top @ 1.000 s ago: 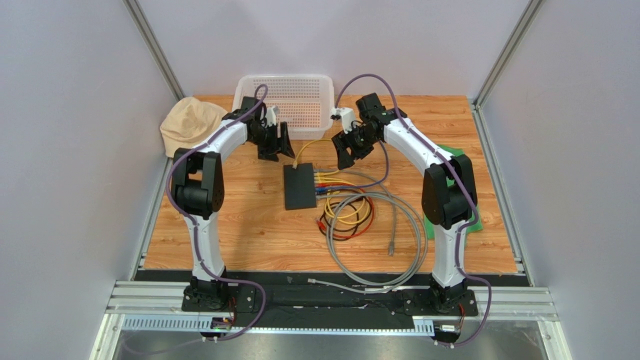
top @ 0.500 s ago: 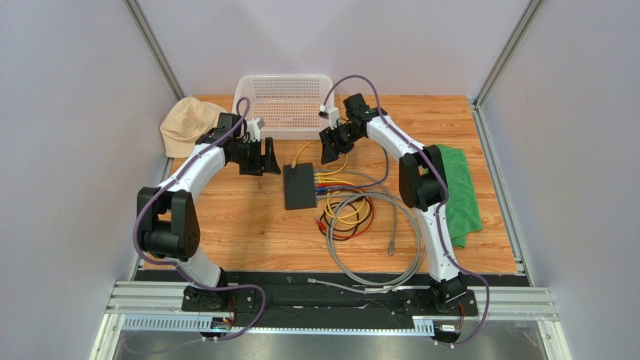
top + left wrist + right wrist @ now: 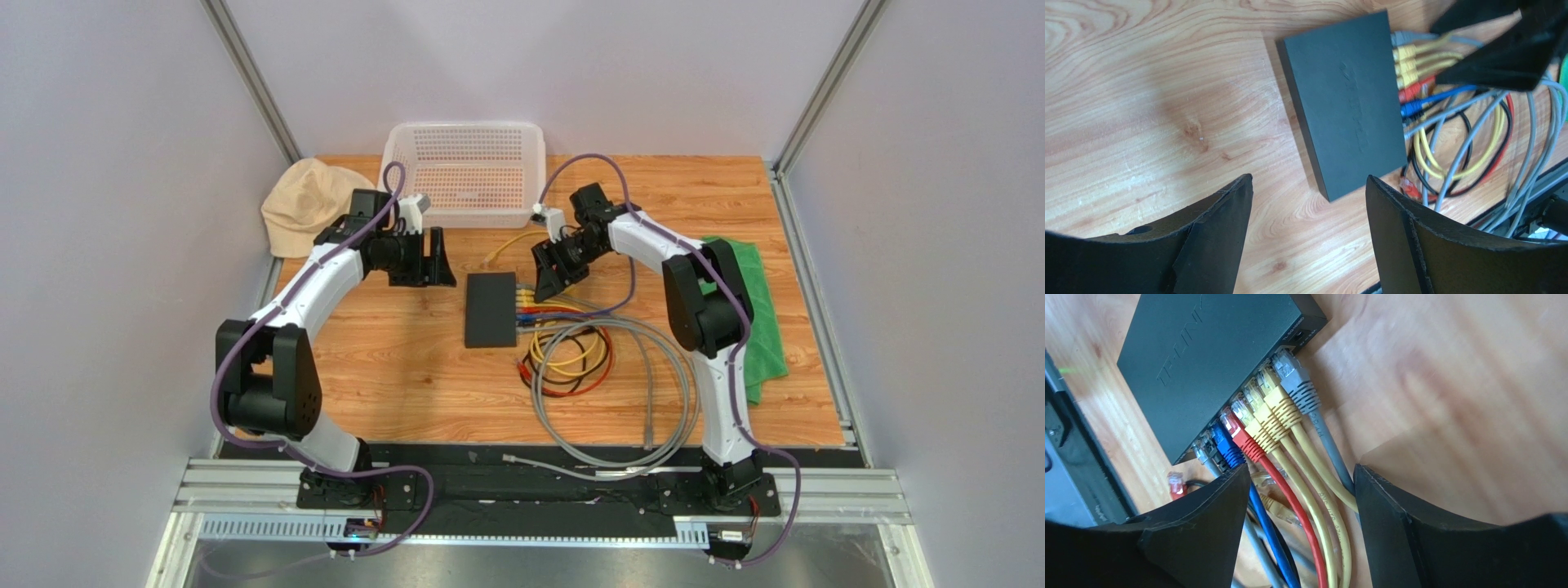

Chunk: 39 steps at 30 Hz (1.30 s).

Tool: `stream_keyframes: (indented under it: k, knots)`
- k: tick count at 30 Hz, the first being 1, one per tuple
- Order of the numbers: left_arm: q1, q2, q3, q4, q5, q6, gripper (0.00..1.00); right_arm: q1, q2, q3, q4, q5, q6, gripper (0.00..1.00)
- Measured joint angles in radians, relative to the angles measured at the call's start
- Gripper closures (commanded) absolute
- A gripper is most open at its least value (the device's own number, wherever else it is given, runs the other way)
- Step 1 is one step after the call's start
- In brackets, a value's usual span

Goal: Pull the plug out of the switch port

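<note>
A: Which step is in hand?
B: The approach. The left tool (image 3: 436,260) and right tool (image 3: 546,275) are both seen released, with nothing grasped.
A: And the switch (image 3: 491,309)?
B: It is laid mid-table (image 3: 368,368), long axis 12 to 6, ports faced to 3. One of the plugs (image 3: 1257,419) must be straddled, clenched and drawn toward 3.

Matt black plastic switch (image 3: 1346,104), smooth wood-grain table (image 3: 1137,92), perforated white plastic basket (image 3: 466,172), soft green cloth (image 3: 767,343), glossy plastic cables (image 3: 1290,441)
</note>
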Motion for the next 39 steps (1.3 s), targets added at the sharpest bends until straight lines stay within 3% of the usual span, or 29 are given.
stream_keyframes:
  k: [3,8,11,12,14,15,25,39]
  knots:
    - [0.000,0.032,0.000,0.024,0.003,-0.003,0.25,0.006,-0.047,-0.069,0.006,0.008,0.035,0.31]
    - [-0.003,0.081,0.000,0.060,0.013,-0.014,0.30,0.004,-0.046,-0.042,-0.007,0.031,0.077,0.32]
    - [-0.014,0.107,0.003,0.068,0.034,-0.021,0.51,-0.002,-0.025,0.053,-0.037,0.033,0.081,0.32]
    - [-0.022,0.115,0.005,0.074,0.047,-0.021,0.71,-0.005,-0.018,0.089,-0.044,0.033,0.079,0.32]
    - [-0.038,0.129,0.014,0.085,0.082,-0.024,0.97,-0.010,-0.002,0.151,-0.055,0.032,0.067,0.32]
    - [-0.048,0.135,0.021,0.095,0.102,-0.022,1.00,-0.012,0.007,0.172,-0.058,0.031,0.062,0.32]
    - [-0.102,0.205,0.052,0.170,0.156,-0.037,1.00,-0.021,0.126,0.238,-0.085,-0.013,0.038,0.37]
    - [-0.165,0.346,0.094,0.172,0.042,-0.011,1.00,-0.021,0.166,0.239,-0.010,-0.097,0.126,0.40]
